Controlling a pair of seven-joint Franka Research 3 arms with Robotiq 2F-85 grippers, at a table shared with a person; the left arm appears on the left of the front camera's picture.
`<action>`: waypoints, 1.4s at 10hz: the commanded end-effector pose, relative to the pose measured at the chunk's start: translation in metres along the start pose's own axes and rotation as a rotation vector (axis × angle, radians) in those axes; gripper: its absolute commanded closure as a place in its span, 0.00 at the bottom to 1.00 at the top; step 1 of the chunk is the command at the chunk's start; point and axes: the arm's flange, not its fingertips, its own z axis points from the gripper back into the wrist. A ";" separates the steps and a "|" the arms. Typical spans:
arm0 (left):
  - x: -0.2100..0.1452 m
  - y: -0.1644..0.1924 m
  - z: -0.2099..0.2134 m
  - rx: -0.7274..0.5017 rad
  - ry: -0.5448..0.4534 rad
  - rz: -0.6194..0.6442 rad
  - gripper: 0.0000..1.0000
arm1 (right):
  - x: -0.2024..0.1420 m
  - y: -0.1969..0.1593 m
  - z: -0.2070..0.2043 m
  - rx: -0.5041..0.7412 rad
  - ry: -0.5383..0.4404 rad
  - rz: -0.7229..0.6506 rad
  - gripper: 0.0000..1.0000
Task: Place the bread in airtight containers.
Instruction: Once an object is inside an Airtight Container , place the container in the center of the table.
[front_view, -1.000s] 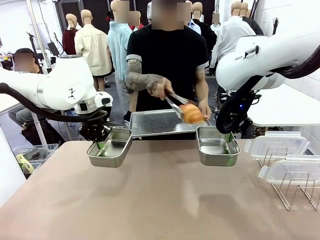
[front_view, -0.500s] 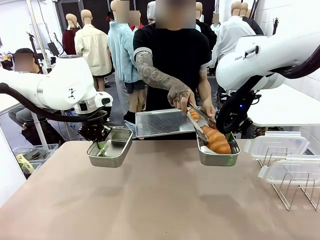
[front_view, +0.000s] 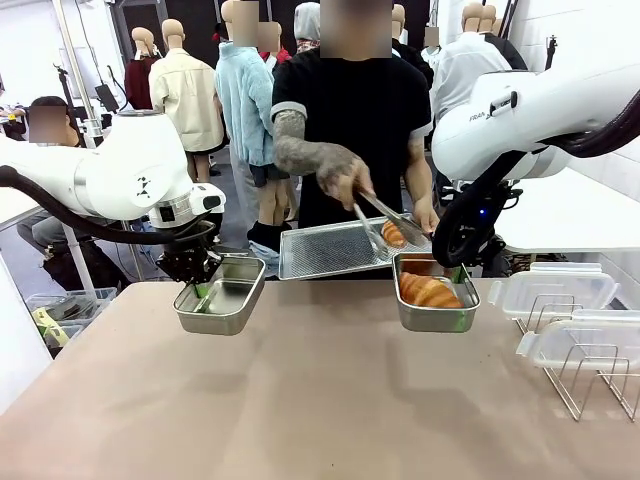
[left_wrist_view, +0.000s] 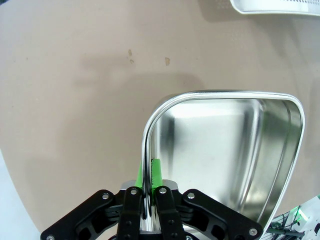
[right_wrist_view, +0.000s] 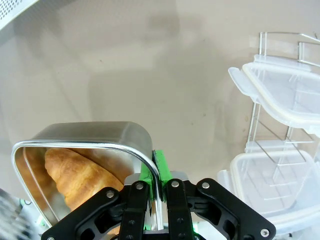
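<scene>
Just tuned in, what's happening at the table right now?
The left gripper is clamped on the rim of the empty left tin, and the right gripper on the right tin, which has one roll in it. The person's hand holds tongs at the second roll on the perforated tray. No lids on yet.

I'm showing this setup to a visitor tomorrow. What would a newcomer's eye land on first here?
The orange croissant lying in the right tin, whose rim the right pincer grips. Behind it, the person's hand holds tongs at a second croissant on the perforated tray. The left tin, clamped by the left pincer, is empty.
</scene>
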 end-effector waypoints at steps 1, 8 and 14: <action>0.001 -0.001 0.002 0.017 -0.023 0.017 1.00 | 0.000 0.001 0.000 0.004 -0.009 0.000 1.00; 0.001 -0.001 0.002 0.017 -0.023 0.017 1.00 | 0.000 0.001 0.000 0.004 -0.009 0.000 1.00; 0.001 -0.001 0.002 0.017 -0.023 0.017 1.00 | 0.000 0.001 0.000 0.004 -0.009 0.000 1.00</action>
